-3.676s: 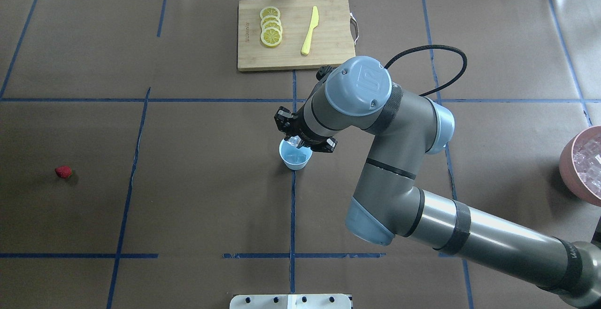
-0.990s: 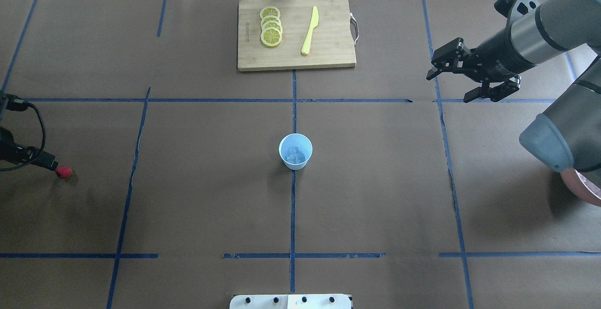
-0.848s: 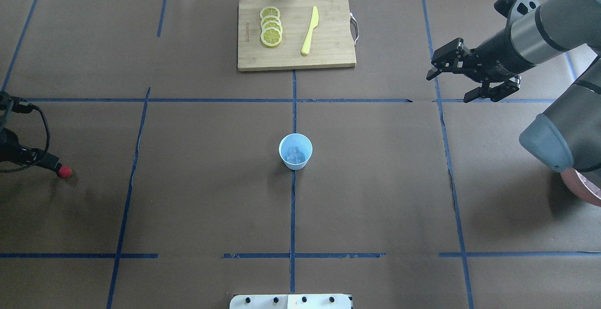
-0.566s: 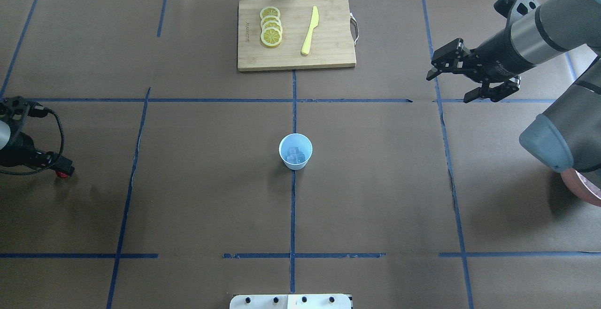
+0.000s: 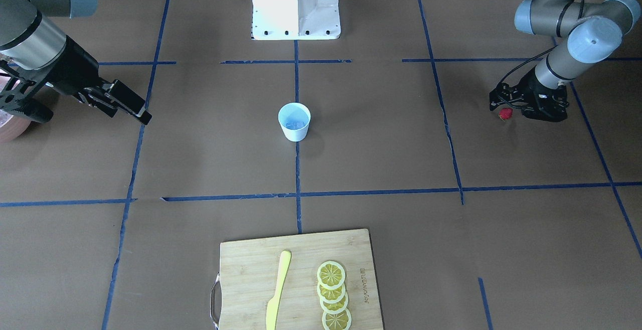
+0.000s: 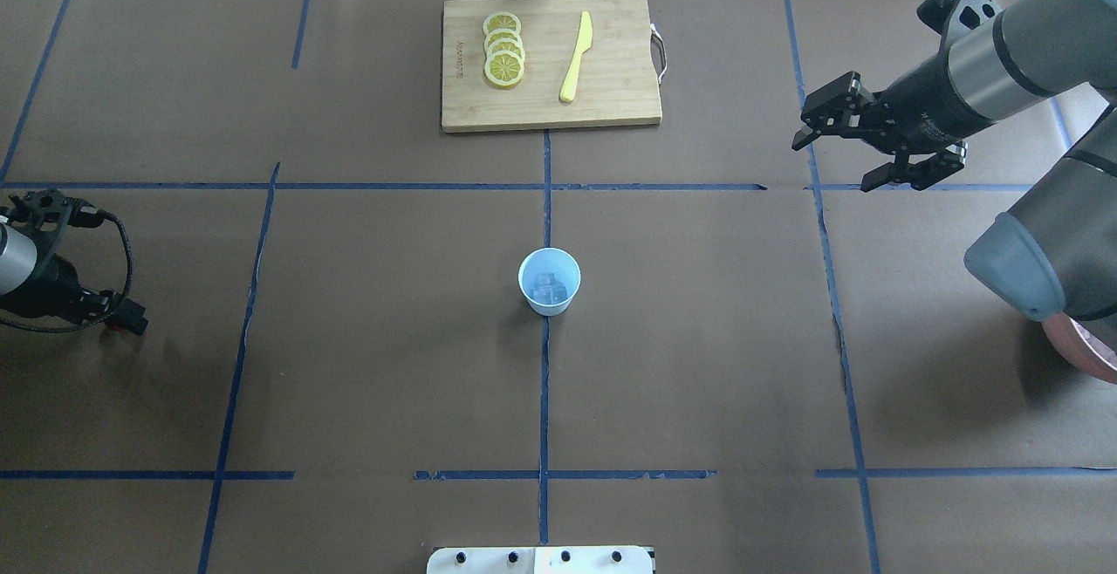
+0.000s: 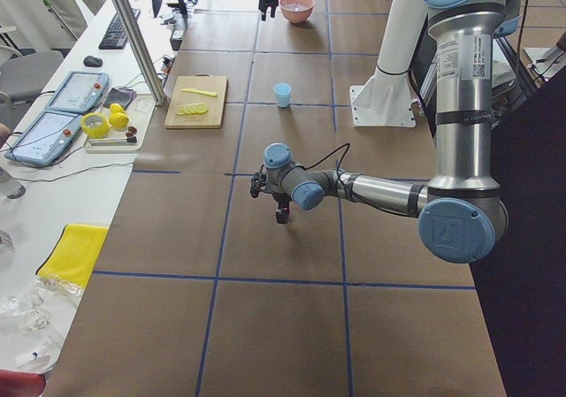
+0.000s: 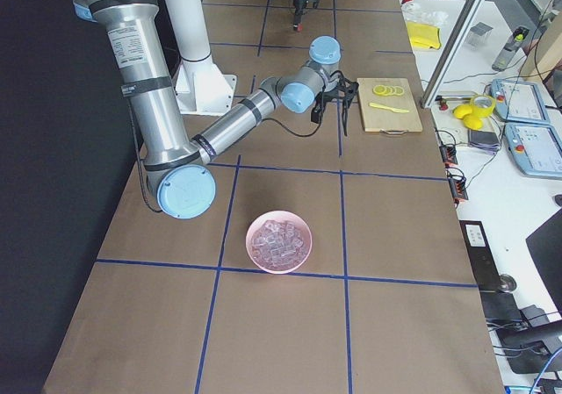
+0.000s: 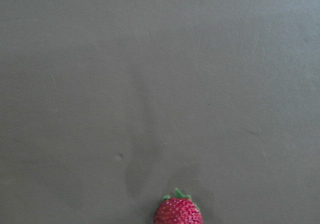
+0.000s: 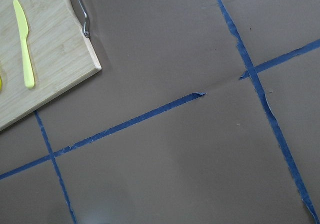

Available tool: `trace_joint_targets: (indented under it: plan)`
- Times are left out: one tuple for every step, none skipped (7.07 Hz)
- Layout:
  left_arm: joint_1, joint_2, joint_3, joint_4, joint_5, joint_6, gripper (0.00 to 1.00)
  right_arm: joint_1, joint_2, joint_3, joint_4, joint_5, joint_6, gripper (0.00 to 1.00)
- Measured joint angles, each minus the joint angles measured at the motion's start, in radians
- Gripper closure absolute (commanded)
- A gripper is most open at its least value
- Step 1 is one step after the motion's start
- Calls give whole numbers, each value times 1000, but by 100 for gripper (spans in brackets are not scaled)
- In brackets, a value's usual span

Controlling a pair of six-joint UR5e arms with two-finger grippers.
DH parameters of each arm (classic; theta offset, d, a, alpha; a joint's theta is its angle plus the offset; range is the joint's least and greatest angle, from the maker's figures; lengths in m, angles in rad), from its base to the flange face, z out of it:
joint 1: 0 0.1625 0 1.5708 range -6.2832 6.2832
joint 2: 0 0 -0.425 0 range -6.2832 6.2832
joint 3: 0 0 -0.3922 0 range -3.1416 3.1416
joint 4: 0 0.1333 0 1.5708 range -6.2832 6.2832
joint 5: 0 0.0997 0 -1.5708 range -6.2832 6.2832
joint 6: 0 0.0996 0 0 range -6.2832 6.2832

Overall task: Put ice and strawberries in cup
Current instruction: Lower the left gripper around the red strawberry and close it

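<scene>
Left wrist-mounted view has the strawberry at its bottom edge on the table, so my left gripper, jaw state I cannot tell, should centre over it, pinch lightly, then carry to the cup.

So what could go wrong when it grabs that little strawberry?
The strawberry is tiny and round, so the left hand might pinch off-centre and let it roll away. The cup is small and already holds ice, so a sloppy drop could miss or tip it.
</scene>
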Motion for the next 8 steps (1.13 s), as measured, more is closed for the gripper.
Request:
trace_joint_targets:
  plan:
    - [1,-1,1,0,2,2,15,0,0,0,0,0,0,1]
    - [2,-2,2,-1,15,6,16,0,0,0,0,0,0,1]
    - [2,-2,2,-5,33,8,21,0,-1,0,0,-1,0,1]
    - [2,-2,2,-13,43,9,23,0,0,0,0,-1,1,1]
    - [2,-2,3,-20,47,9,30,0,0,0,0,-1,1,1]
    - [2,-2,3,-23,48,9,52,0,-1,0,0,-1,1,1]
    - [2,-2,3,-24,49,9,74,0,-1,0,0,-1,2,1]
    - [2,-2,2,-24,49,8,93,0,-2,1,0,-1,2,1]
